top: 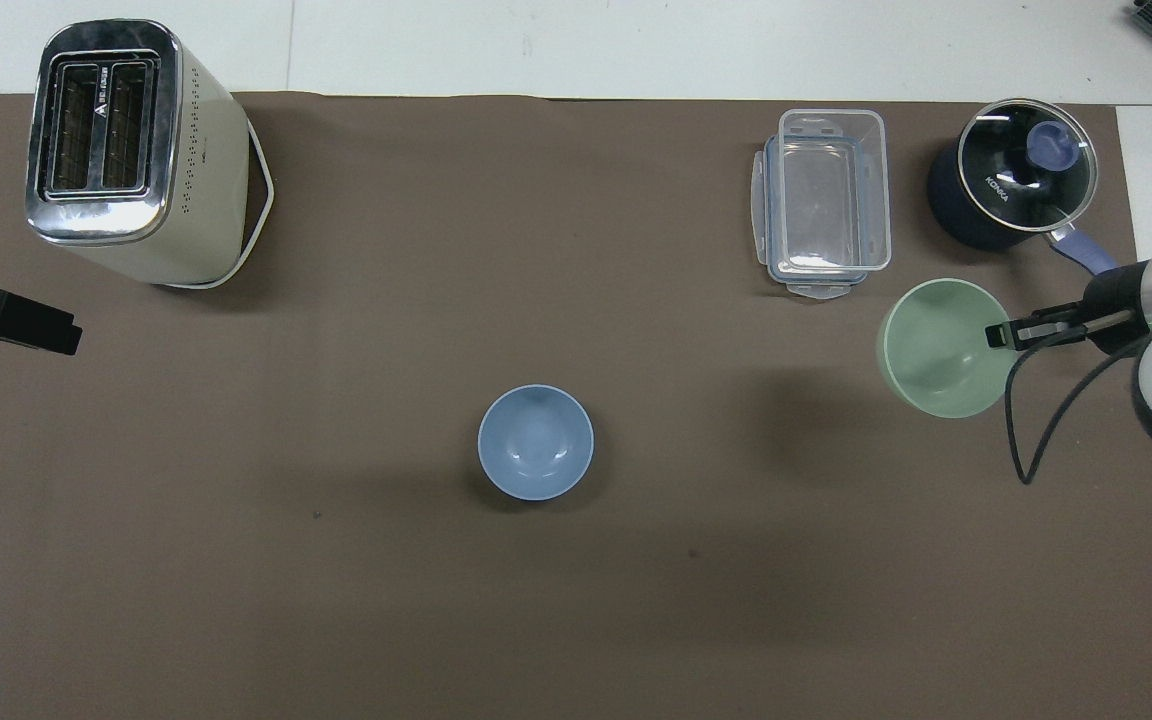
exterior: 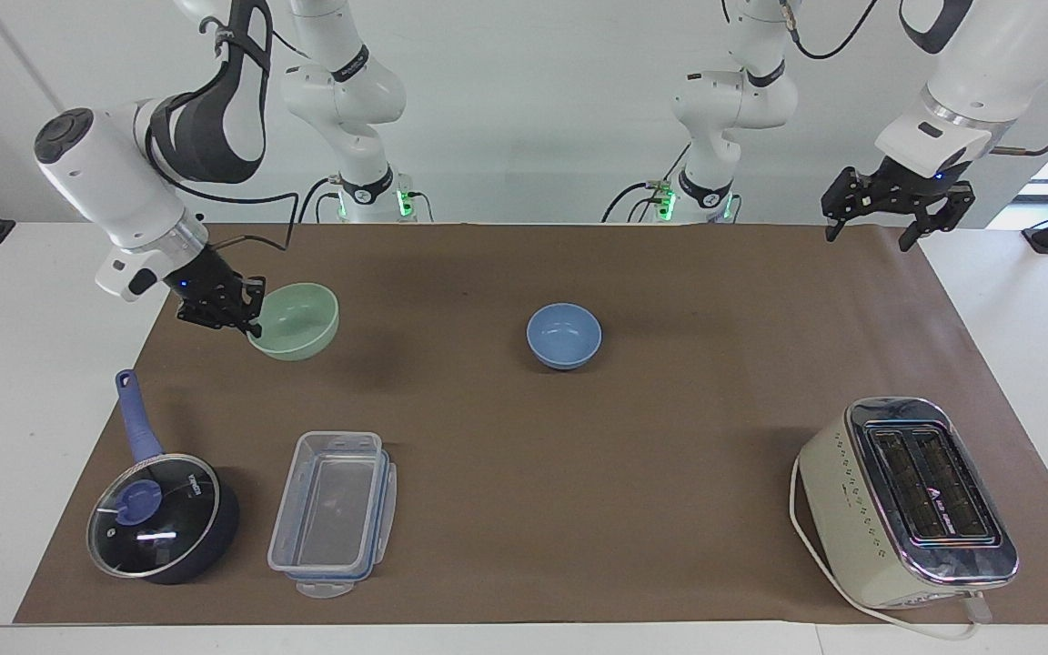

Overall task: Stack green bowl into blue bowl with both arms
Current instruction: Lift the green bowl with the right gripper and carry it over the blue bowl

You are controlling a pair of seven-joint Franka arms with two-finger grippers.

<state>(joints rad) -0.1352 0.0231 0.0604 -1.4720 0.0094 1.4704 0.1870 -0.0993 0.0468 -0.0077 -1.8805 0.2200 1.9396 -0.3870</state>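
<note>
Step in hand: carry. Right end effector (exterior: 246, 320) is clamped on the rim of the green bowl (exterior: 297, 320), which hangs clear of the table (exterior: 524, 509), tilted a little. Blue bowl (exterior: 564, 336) sits near the middle of the table. Left end effector (exterior: 893, 211) waits with fingers spread, holding nothing. Next move likely needs travel until green is over blue, levelling, then lowering.

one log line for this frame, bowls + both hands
right hand: shut on green bowl rim, bowl in air | blue bowl: on mat, mid-table, empty | left hand: open, waiting over mat corner | stack: not done
</note>
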